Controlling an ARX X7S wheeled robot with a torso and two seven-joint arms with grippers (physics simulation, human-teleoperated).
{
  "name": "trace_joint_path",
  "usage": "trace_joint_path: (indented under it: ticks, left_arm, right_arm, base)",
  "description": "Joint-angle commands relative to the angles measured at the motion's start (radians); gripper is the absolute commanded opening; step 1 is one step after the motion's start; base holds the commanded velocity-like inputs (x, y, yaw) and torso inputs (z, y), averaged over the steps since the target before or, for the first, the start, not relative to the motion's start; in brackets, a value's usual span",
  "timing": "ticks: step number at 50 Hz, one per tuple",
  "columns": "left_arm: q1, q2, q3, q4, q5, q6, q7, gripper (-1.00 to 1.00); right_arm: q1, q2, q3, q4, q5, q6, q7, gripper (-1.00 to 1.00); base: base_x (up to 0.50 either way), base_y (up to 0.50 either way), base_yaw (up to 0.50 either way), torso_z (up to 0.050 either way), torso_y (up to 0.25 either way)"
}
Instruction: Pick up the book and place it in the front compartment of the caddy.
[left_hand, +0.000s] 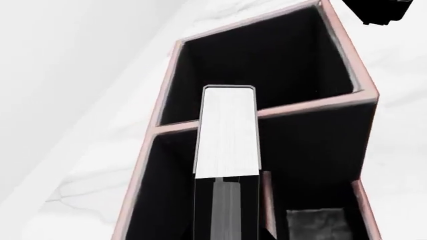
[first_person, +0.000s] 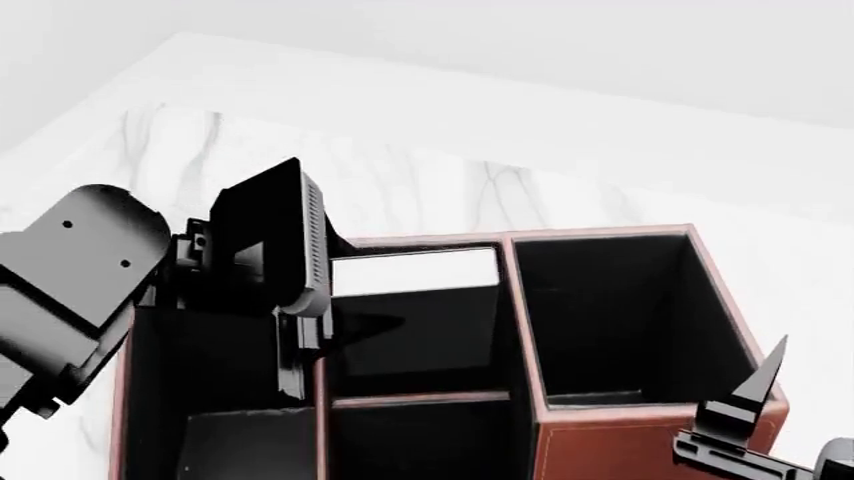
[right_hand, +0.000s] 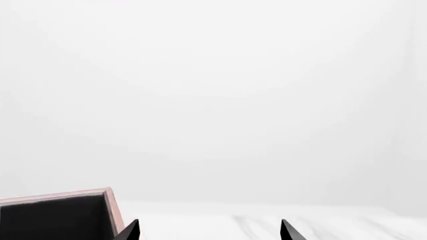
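Observation:
The book (left_hand: 227, 132) shows its white page edges, and my left gripper (left_hand: 227, 186) is shut on its near end. In the head view the book (first_person: 414, 325) hangs tilted in the mouth of the back compartment (first_person: 427, 382), the taller-walled middle cell of the reddish-brown caddy (first_person: 641, 445). My left gripper (first_person: 304, 330) holds it from the left side. In the left wrist view the book's far end crosses the pinkish wall of the caddy (left_hand: 313, 103). My right gripper (right_hand: 208, 231) is open and empty beside a caddy corner (right_hand: 112, 205), and in the head view the right gripper (first_person: 737, 415) sits at the caddy's near right corner.
The caddy stands on a white marble table (first_person: 400, 180) with a pale wall behind. A large deep cell (first_person: 601, 310) lies right of the book. A low divider (first_person: 420, 400) separates the lower middle cell. The long narrow cell (first_person: 214, 400) sits under my left arm.

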Motion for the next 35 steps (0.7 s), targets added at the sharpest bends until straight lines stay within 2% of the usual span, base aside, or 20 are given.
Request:
trace_joint_path:
  ticks: [1, 12, 13, 19, 26, 29, 32, 33, 35]
  left_arm:
    - [-0.05, 0.152, -0.055, -0.377, 0.017, 0.216, 0.073, -1.0]
    - [-0.003, 0.157, -0.117, -0.378, 0.101, 0.227, 0.042, -1.0]
    - [0.001, 0.157, -0.121, -0.378, 0.111, 0.232, 0.042, 1.0]
    - [0.023, 0.155, -0.149, -0.378, 0.157, 0.242, 0.01, 1.0]
    - [0.034, 0.143, -0.205, -0.369, 0.154, 0.314, -0.091, 1.0]
    - [0.214, -0.009, -0.231, 0.081, 0.126, 0.101, -0.204, 1.0]
    - [0.311, -0.078, -0.27, 0.413, 0.122, 0.025, -0.328, 1.0]
    - [0.383, -0.122, -0.308, 0.563, 0.133, -0.015, -0.432, 1.0]
    - [0.452, -0.157, -0.351, 0.749, 0.099, -0.055, -0.489, 1.0]
  right_arm:
    - [0.01, -0.02, 0.012, 0.06, -0.024, -0.017, -0.026, 1.0]
    - [0.019, -0.021, 0.004, 0.079, -0.029, -0.014, -0.022, 1.0]
    - [0.019, -0.021, 0.001, 0.08, -0.03, -0.015, -0.023, 1.0]
    - [0.018, -0.021, -0.004, 0.075, -0.032, -0.011, -0.02, 1.0]
    - [0.014, -0.02, -0.01, 0.042, -0.028, 0.003, -0.019, 1.0]
    - [0.01, -0.018, -0.008, 0.02, -0.021, 0.01, -0.019, 1.0]
    - [0.007, -0.015, -0.005, 0.002, -0.015, 0.013, -0.021, 1.0]
    - [0.005, -0.015, 0.0, -0.007, -0.007, 0.012, -0.023, 1.0]
    - [0.003, -0.014, 0.001, -0.015, -0.002, 0.01, -0.025, 1.0]
  base:
    - [0.0, 0.0, 0.0, 0.0, 0.0]
    - [0.0, 0.0, 0.0, 0.001, 0.001]
    - [0.0, 0.0, 0.0, 0.0, 0.0]
    - [0.0, 0.0, 0.0, 0.0, 0.0]
    - [0.0, 0.0, 0.0, 0.0, 0.0]
    - [0.0, 0.0, 0.0, 0.0, 0.0]
    - [0.0, 0.0, 0.0, 0.0, 0.0]
    - [0.0, 0.0, 0.0, 0.0, 0.0]
    - [0.0, 0.0, 0.0, 0.0, 0.0]
